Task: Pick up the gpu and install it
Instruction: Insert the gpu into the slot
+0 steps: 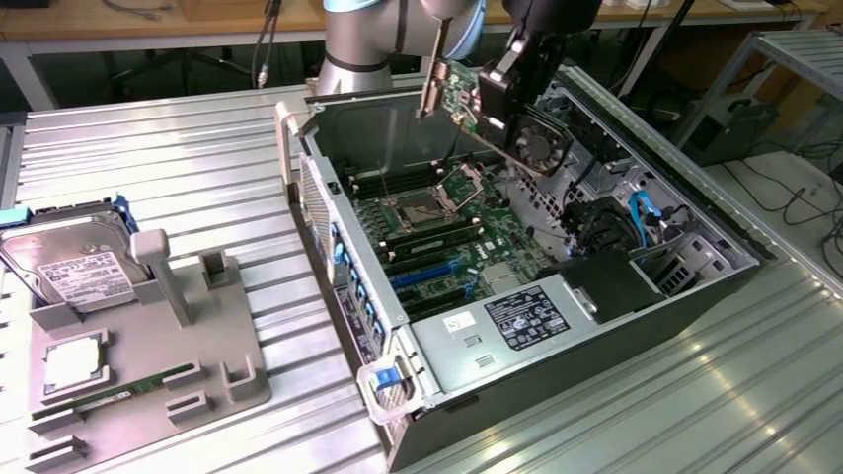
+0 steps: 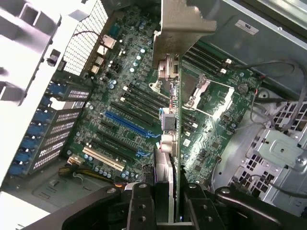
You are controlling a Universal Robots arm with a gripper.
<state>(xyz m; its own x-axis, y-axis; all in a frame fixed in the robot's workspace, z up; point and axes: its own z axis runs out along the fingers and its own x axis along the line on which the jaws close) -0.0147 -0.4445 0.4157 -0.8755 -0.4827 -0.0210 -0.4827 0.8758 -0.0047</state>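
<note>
1. In the exterior view, I saw the claw (image 1: 498, 84) in the upper middle of the frame. It was clamped narrow on the gpu (image 1: 461, 97).
2. The gpu hung in the air above the open computer case (image 1: 345, 259). It was tilted, with its pale bracket (image 1: 432, 84) at the end toward the exterior view's left.
3. The motherboard (image 1: 448, 212) lay inside the case near the centre of the frame, below the card. I could see a gap between the two.
4. In the lower left of the frame, a grey holder (image 1: 197, 346) sat on the ribbed metal table (image 1: 172, 148), well apart from the claw.
5. The holder carried a silver hard drive (image 1: 73, 262) with a white label, a square processor chip (image 1: 73, 363) and a slim green memory stick (image 1: 125, 390).
6. In the wrist view, I looked along the gpu (image 2: 173, 120) edge-on. It ran straight out from the claw (image 2: 168, 211).
7. The black fingers (image 2: 139, 206) pressed on the card from both sides, so it was held firmly between them.
8. The bracket (image 2: 184, 28) was at the end of the card farthest from the claw.
9. Beyond the card lay the motherboard (image 2: 120, 100). A long blue slot (image 2: 129, 124) was on one side of the card's line and the processor socket (image 2: 204, 91) on the other.
10. The card's edge stood over the board and was not seated in any slot that I could make out.
</note>
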